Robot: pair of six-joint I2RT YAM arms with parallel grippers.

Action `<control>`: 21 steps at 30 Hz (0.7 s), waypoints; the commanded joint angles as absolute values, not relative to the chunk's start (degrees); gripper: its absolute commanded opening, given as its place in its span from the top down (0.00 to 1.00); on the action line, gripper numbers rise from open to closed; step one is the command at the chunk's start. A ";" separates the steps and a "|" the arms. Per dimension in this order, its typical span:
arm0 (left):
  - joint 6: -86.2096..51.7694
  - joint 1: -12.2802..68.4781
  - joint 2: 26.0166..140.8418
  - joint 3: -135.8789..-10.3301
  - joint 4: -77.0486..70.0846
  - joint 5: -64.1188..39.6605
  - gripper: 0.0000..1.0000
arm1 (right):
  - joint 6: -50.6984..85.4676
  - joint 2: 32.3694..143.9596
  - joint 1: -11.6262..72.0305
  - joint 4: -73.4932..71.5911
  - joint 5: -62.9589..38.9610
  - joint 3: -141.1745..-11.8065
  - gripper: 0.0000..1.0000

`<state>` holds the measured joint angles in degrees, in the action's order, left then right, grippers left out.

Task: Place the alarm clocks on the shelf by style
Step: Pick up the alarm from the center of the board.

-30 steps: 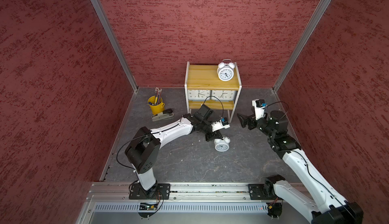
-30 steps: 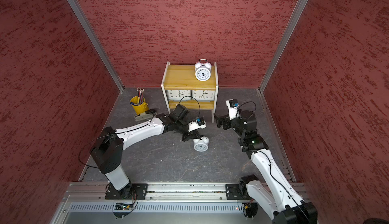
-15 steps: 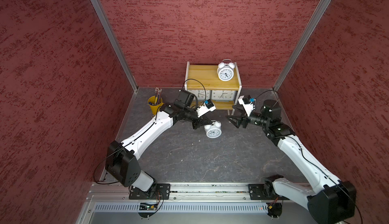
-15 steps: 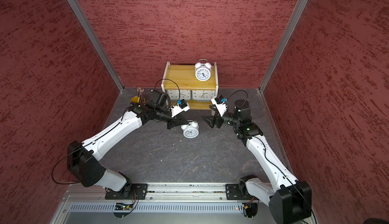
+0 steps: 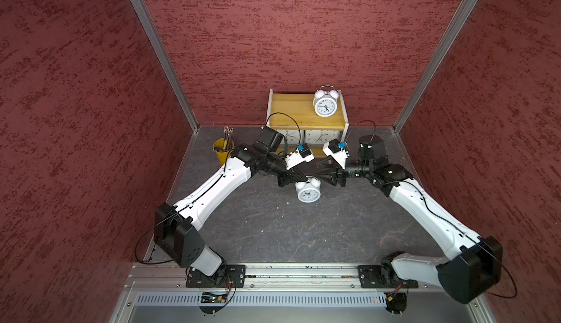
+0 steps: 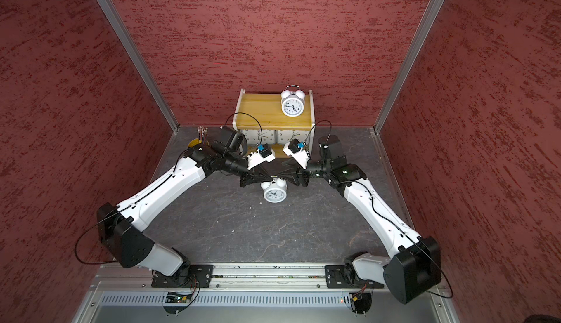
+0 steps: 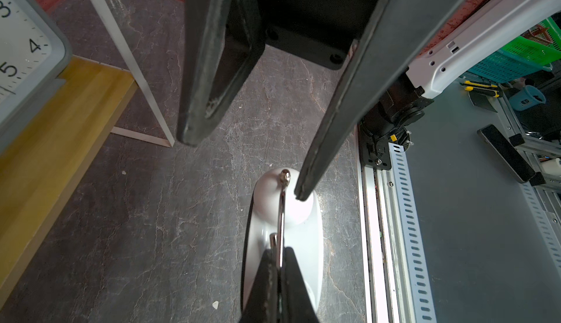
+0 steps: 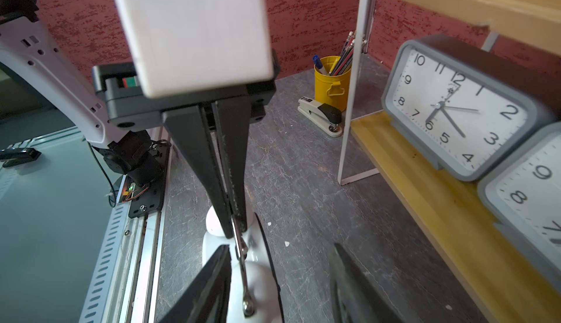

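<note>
Since a second ago, held twin-bell clock (image 5: 308,193) carried nearer the shelf (image 5: 288,110); since half a second ago, right gripper (image 5: 318,171) brought in from the side to meet it, jaws narrower than then. Left gripper (image 5: 301,175): pinched tight on the clock's thin metal handle (image 7: 282,209), plain in the left wrist view, fingers (image 7: 264,276) flat against the wire. Right gripper (image 7: 246,168) in that same view: jaws apart, not gripping, one fingertip over a white bell, the other clear of the clock on the shelf side. Right gripper (image 8: 280,247) in its own wrist view: handle between the two parted fingers, close to one of them; contact not certain. Held twin-bell clock (image 6: 274,194) in both top views: in front of the shelf, just forward of its lower board, roughly centred on the shelf's width, face turned up toward the cameras; whether its feet touch the dark floor, cannot tell. On the shelf's top board, toward its right end: second twin-bell clock (image 5: 325,106), upright. On the lower board: grey rectangular clock (image 8: 455,109) and second grey clock (image 8: 534,197), side by side, touching or nearly so. Left of the shelf, by the wall corner: yellow pen cup (image 5: 224,151), with stapler (image 8: 321,115) just in front of it.
</note>
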<state>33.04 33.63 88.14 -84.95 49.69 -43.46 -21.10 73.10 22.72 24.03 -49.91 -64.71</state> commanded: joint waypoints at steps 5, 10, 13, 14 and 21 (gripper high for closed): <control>34.94 34.27 88.61 -87.71 49.63 -45.03 1.00 | -24.62 75.06 23.95 30.62 -51.89 -68.46 0.48; 35.33 34.53 88.99 -87.93 49.40 -44.65 1.00 | -25.28 76.10 24.51 31.66 -52.24 -68.97 0.46; 35.34 34.77 89.28 -88.24 49.43 -44.60 1.00 | -25.66 76.59 24.64 32.05 -52.27 -69.30 0.53; 35.42 34.80 89.36 -88.33 49.40 -44.56 1.00 | -25.73 76.79 24.74 32.08 -52.34 -69.42 0.60; 32.24 34.14 89.48 -87.74 46.86 -43.50 0.80 | -25.93 75.72 24.87 31.61 -51.99 -69.31 1.00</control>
